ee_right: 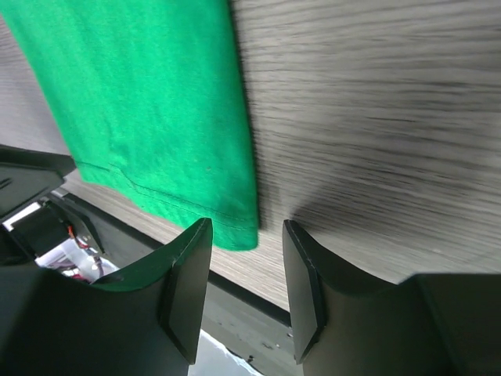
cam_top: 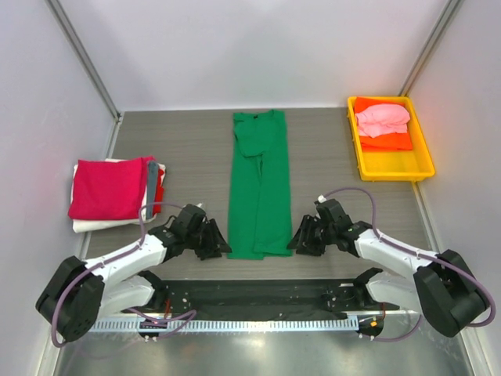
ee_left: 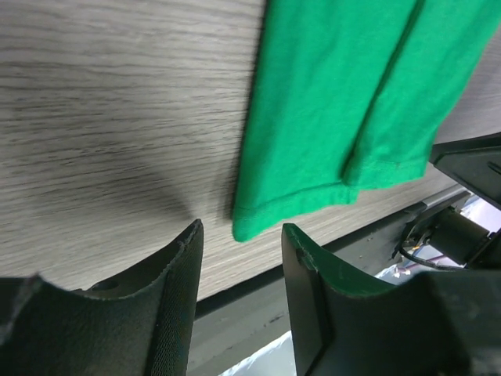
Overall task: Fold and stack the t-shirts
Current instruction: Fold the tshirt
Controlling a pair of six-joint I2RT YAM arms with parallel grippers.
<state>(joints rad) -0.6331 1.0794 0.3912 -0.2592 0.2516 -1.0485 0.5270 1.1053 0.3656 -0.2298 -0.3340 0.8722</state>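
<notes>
A bright green t-shirt (cam_top: 259,186) lies folded into a long narrow strip down the middle of the table. My left gripper (cam_top: 221,247) is open and empty beside its near left corner (ee_left: 249,225). My right gripper (cam_top: 295,244) is open and empty beside its near right corner (ee_right: 235,232). A stack of folded shirts lies at the left, with a crimson one (cam_top: 109,188) on top over grey, red and white ones. A pink shirt (cam_top: 382,119) and an orange shirt (cam_top: 387,141) lie in the yellow tray (cam_top: 391,168).
The yellow tray stands at the back right. White walls close the table at the back and sides. A black rail (cam_top: 258,298) with the arm bases runs along the near edge.
</notes>
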